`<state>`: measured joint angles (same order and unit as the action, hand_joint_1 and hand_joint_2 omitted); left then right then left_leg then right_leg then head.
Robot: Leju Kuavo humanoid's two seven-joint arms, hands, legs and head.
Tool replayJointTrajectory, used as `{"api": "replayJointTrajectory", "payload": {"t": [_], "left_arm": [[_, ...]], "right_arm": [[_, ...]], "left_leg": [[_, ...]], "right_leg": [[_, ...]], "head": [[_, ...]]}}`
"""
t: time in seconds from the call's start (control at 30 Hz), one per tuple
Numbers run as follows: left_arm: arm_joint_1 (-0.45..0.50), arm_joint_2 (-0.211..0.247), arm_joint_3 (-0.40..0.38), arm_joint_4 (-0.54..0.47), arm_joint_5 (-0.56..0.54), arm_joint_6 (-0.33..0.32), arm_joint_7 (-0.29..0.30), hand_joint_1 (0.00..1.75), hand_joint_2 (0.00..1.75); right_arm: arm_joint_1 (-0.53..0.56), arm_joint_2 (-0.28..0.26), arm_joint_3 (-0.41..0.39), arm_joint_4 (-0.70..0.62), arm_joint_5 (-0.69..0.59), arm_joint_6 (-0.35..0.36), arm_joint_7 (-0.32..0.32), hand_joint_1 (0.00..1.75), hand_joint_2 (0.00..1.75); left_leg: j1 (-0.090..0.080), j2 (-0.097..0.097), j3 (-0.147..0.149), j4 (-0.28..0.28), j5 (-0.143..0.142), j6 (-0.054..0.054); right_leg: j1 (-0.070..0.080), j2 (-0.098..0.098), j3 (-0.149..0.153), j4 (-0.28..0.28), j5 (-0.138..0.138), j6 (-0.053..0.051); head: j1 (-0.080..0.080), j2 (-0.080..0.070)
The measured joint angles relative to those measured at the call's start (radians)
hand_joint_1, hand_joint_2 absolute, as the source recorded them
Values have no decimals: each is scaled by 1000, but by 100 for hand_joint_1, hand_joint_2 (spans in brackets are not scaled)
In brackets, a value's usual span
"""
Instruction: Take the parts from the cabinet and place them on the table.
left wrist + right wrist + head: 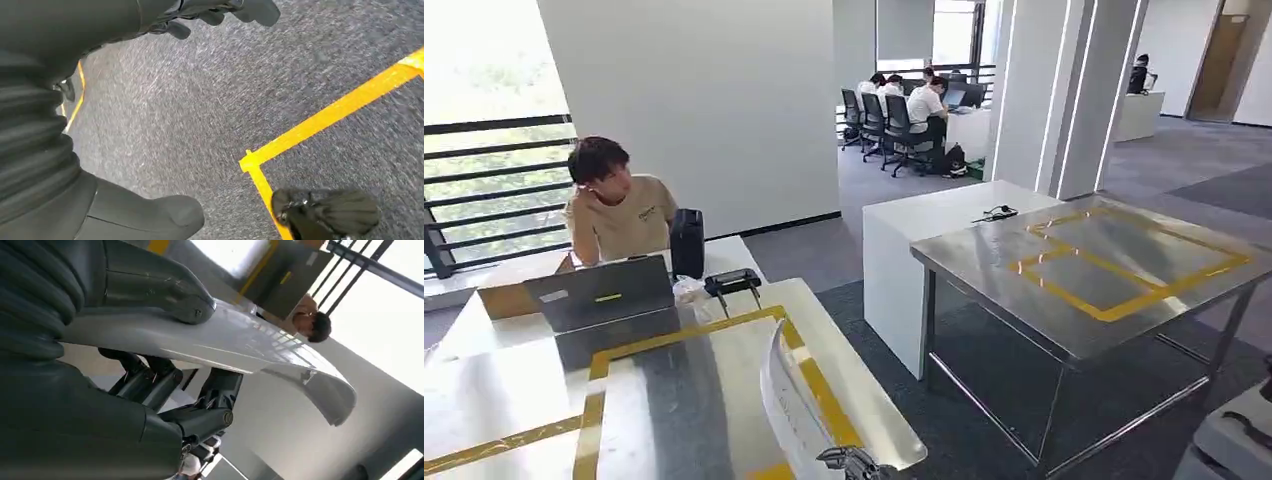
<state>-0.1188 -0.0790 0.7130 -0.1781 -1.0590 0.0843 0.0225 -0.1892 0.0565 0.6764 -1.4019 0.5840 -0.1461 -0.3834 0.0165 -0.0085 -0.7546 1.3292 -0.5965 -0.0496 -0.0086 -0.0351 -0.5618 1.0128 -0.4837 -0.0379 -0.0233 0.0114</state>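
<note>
The left hand (220, 12) hangs over grey carpet with yellow tape lines (325, 117); its dark fingers are open and hold nothing. One part is in view: a thin, curved white panel (786, 400), glossy, with one end bent over. In the head view it stands on its edge above the near steel table (724, 350), which carries yellow tape. The right hand (165, 350) grips this panel, thumb on one face and dark fingers on the other. A second taped steel table (1084, 270) stands to the right. One person (614, 205) sits behind a laptop (599, 295).
</note>
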Motion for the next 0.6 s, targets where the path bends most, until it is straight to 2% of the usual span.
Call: {"api": "replayJointTrajectory", "payload": {"t": [0.03,0.07,0.1,0.13,0.17,0.2,0.23,0.3,0.33,0.37,0.4,0.43,0.47,0.5,0.53,0.57,0.6], "left_arm": [[2,0,0,0,0,0,1,0,175],[4,2,0,0,0,0,2,0,175],[4,2,0,0,0,0,2,0,175],[3,3,0,-1,0,0,2,0,175],[3,3,0,-1,0,0,2,0,175],[0,2,0,-1,0,0,2,0,175],[0,2,0,-1,0,0,2,0,175],[3,2,0,0,0,0,2,0,175],[3,2,0,0,0,0,2,0,175],[4,1,0,0,-2,0,1,0,175],[2,1,0,-1,-5,0,0,0,175],[-2,2,0,-1,-10,0,0,0,175],[-3,2,0,-1,-11,0,0,0,175],[-3,2,0,-1,-12,0,0,0,175],[-2,2,0,-1,-12,0,1,0,175],[-1,2,0,0,-12,0,2,0,175],[-1,2,0,0,-12,0,2,0,175]], "right_arm": [[0,0,0,0,0,0,0,175,175],[0,0,0,0,2,0,0,175,175],[0,0,0,0,3,1,0,175,175],[0,0,0,0,3,2,0,175,175],[-1,0,0,0,3,3,0,175,175],[-1,0,0,0,4,3,0,175,175],[-2,0,-1,0,5,3,-1,175,175],[-2,2,-1,0,6,4,-1,175,175],[-3,2,-1,-1,6,4,0,175,175],[-3,2,-2,-3,8,4,0,175,175],[-2,2,-2,-6,10,4,-1,175,175],[0,0,-4,-7,10,4,0,175,175],[3,-2,-5,-7,10,4,0,175,175],[9,-4,-6,-7,11,4,0,175,175],[12,-5,-6,-7,12,4,0,175,175],[14,-5,-6,-7,13,4,0,175,175],[13,-5,-6,-7,13,4,0,175,175]], "left_leg": [[0,2,2,-4,13,-1],[0,5,24,-47,43,0],[0,12,65,-127,85,2],[0,33,116,-221,126,3],[-2,88,154,-295,141,8],[-5,98,160,-299,140,20],[-6,79,155,-296,140,29],[-8,56,150,-295,139,41],[-4,43,154,-299,142,48],[0,32,155,-301,143,53],[1,21,154,-301,143,59],[1,9,153,-301,143,63],[0,-5,152,-300,142,64],[-1,-20,153,-300,142,65],[-1,-34,154,-300,142,65],[-2,-50,155,-299,141,65],[-2,-65,157,-299,141,64]], "right_leg": [[0,-10,1,0,-2,1],[0,-21,3,0,-4,2],[0,-33,8,1,-8,5],[-1,-45,13,1,-12,9],[5,-53,19,3,-18,16],[13,-59,18,10,-26,23],[13,-68,21,7,-25,26],[12,-88,28,3,-28,37],[9,-93,31,4,-34,44],[2,-40,25,24,-49,53],[1,2,0,75,-79,57],[0,23,-45,164,-122,60],[0,28,-89,247,-155,61],[0,28,-128,314,-171,61],[1,29,-145,331,-160,60],[1,31,-138,299,-125,55],[1,37,-111,229,-76,50]], "head": [[0,0],[0,0],[0,0],[0,0],[0,0],[0,0],[5,0],[4,0],[5,0],[5,0],[5,0],[7,0],[6,0],[7,0],[6,0],[7,0],[6,0]]}}
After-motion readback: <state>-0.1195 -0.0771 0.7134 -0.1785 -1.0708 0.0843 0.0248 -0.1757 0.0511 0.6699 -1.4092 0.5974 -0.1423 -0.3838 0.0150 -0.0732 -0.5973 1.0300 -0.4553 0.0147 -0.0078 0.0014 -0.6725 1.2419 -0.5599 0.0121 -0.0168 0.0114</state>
